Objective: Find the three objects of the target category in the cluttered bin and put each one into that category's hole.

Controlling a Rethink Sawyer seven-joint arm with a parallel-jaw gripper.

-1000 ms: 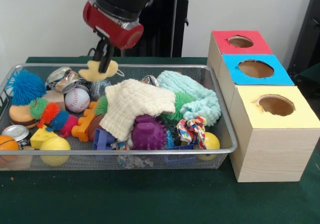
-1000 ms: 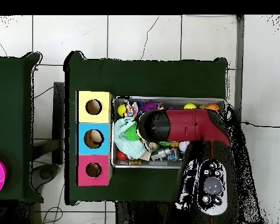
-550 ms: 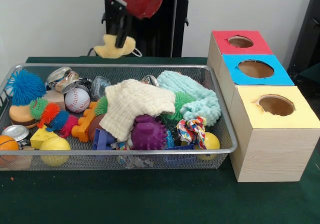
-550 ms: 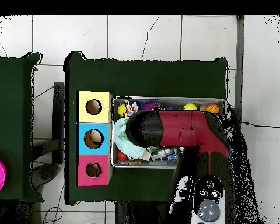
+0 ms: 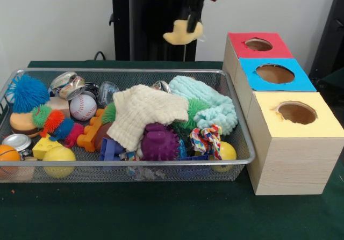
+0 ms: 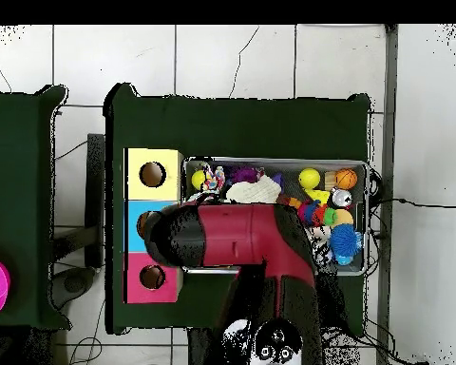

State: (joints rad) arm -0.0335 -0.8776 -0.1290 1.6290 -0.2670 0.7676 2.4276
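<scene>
One soft toy aloft, carried toward the holes.
High above the wire bin, the gripper pinches a pale yellow plush by its top; light and floppy, it dangles beside the red box.

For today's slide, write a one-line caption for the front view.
Gripper carries a pale yellow soft toy from the cluttered wire bin toward three colour-topped boxes.

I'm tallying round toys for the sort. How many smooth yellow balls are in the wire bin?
2. One yellow ball sits at the bin's front corner beside the orange ball; the other yellow ball is at the opposite front corner, under the patterned rope toy. More may be buried.
</scene>
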